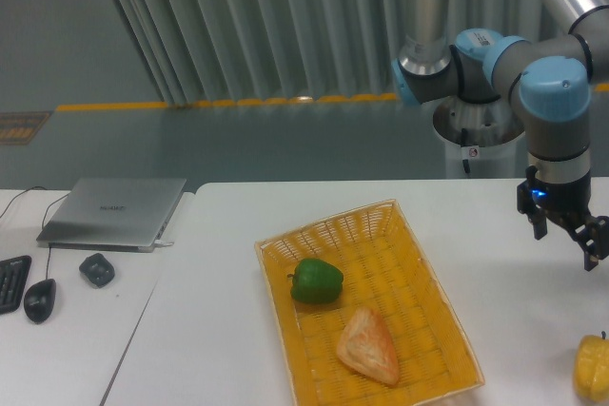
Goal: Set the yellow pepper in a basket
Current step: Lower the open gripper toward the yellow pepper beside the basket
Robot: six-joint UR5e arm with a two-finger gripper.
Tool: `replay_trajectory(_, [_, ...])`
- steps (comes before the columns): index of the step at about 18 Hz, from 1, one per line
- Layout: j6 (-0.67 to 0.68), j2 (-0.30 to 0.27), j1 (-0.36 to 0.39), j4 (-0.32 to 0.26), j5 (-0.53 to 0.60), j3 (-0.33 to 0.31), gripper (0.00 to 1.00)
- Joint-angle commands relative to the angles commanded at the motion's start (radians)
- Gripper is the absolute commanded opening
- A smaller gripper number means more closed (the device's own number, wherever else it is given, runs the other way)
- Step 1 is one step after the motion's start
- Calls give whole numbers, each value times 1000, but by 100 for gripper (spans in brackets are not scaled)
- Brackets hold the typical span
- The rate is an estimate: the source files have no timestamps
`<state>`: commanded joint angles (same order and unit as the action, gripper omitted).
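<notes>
Yellow pepper (592, 368), cut off by frame edge, lies outside basket (285, 254).

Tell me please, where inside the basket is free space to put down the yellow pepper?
The basket is bare along its far end, behind the green pepper, and down its right side. The near end is crowded by the pastry. The yellow pepper sits outside on the table, below the open claw.
</notes>
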<state>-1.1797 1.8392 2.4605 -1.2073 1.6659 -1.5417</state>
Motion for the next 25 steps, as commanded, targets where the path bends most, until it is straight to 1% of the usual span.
replay_trajectory(1, [-1, 0, -2, 14, 0, -5, 100])
replay_trajectory(5, [9, 3, 0, 23, -6, -3, 100])
replay_trajectory(7, [21, 11, -5, 41, -3, -17, 100])
replay_trajectory(9, [63, 9, -6, 99, -8, -37, 100])
replay_trajectory(11, [154, 15, -8, 141, -6, -37, 100])
replay_trajectory(12, [204, 20, -6, 144, -8, -34, 100])
replay_trajectory(14, [251, 25, 0, 144, -11, -14, 100])
replay_trajectory(17, [340, 52, 0, 149, -12, 5, 100])
replay_trajectory(18, [362, 63, 2, 164, -12, 17, 100])
replay_trajectory(20, [411, 84, 2, 216, -12, 25, 100])
replay_trajectory(21, [431, 95, 2, 230, -11, 25, 100])
replay_trajectory(25, [439, 147, 3, 232, -6, 51, 100])
